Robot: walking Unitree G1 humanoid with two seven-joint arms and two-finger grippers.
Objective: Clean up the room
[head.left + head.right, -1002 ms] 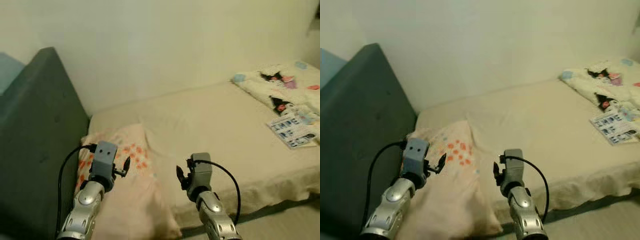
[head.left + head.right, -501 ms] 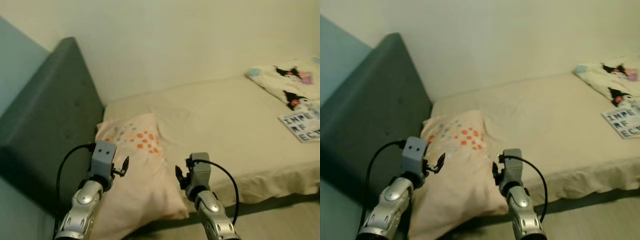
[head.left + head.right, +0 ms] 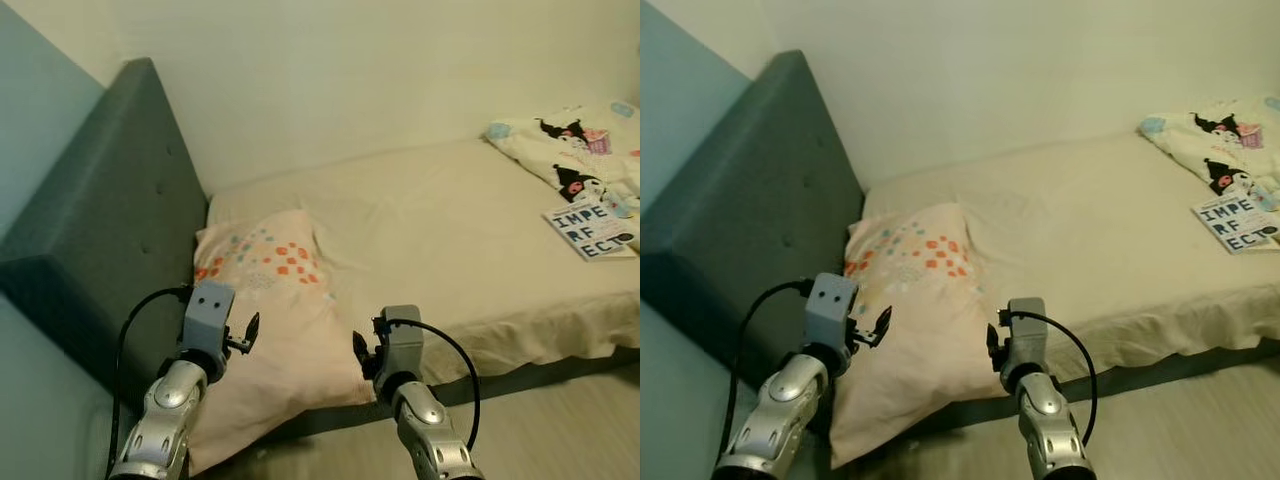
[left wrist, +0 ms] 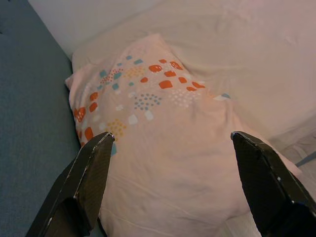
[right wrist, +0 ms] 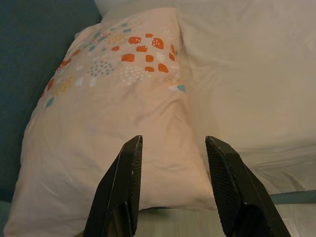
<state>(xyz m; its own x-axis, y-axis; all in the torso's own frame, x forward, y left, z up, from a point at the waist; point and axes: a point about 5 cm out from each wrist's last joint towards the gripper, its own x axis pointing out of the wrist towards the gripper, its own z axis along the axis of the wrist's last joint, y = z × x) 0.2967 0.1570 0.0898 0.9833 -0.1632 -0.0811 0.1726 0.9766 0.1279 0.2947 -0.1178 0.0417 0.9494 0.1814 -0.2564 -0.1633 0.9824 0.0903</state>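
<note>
Pillow (image 3: 268,330) and bed (image 3: 470,250) are sitting higher and further off in the head views than they were a second ago, with more of the grey headboard (image 3: 100,240) and a strip of floor (image 3: 560,430) now showing; since the whole picture has shifted together, this is the camera drawing back and tilting, not the bedding moving. The pillow is lying slumped at the head end of the bed, against the headboard, with its lower end hanging off the mattress edge toward the floor.

Both arms are staying raised in front of the robot, much as before. The left gripper (image 4: 173,143) is hovering above the pillow with its fingers spread wide and nothing between them. The right gripper (image 5: 173,148) is hovering over the pillow's lower half near the mattress edge, its fingers parted more narrowly and also empty. Neither is touching the fabric.

Further down the bed, a magazine (image 3: 592,228) is lying just beside a crumpled cartoon-print blanket (image 3: 570,165), well apart from the pillow.

Judging from this, the robot is lining itself up on the pillow as the thing to tidy, and the grasp is not yet begun; the hanging end is looking likely to sag when lifted.
</note>
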